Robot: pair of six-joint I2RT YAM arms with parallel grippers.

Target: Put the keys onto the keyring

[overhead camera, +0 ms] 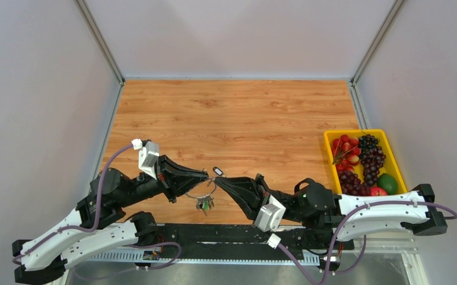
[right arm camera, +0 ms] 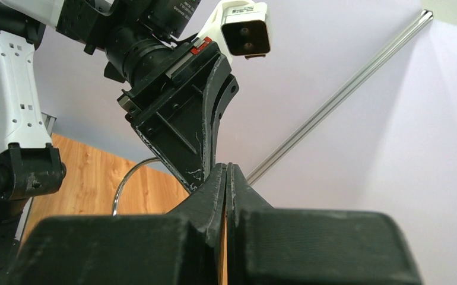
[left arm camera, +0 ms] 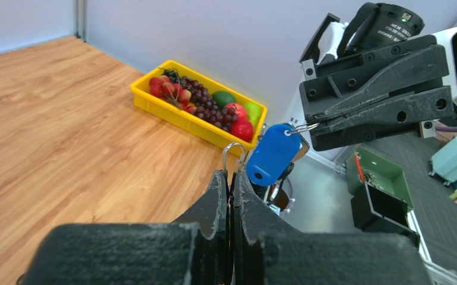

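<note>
My left gripper (overhead camera: 206, 174) (left arm camera: 230, 173) is shut on the thin silver keyring (left arm camera: 234, 148). In the top view the keyring (overhead camera: 191, 195) hangs below the gripper above the table's front edge. A bunch of keys (overhead camera: 205, 204) with green and dark tags dangles from it. My right gripper (overhead camera: 218, 179) (left arm camera: 312, 126) (right arm camera: 226, 166) is shut on the small loop of a blue-tagged key (left arm camera: 272, 153) (overhead camera: 218, 171), tip to tip with the left one. The blue tag hangs right beside the keyring's wire. From the right wrist, the keyring's arc (right arm camera: 125, 178) shows behind the left fingers (right arm camera: 184, 127).
A yellow tray (overhead camera: 356, 132) (left arm camera: 197, 128) of grapes, strawberries and other fruit sits at the right edge of the wooden table (overhead camera: 232, 119). Grey walls close in the left, back and right sides.
</note>
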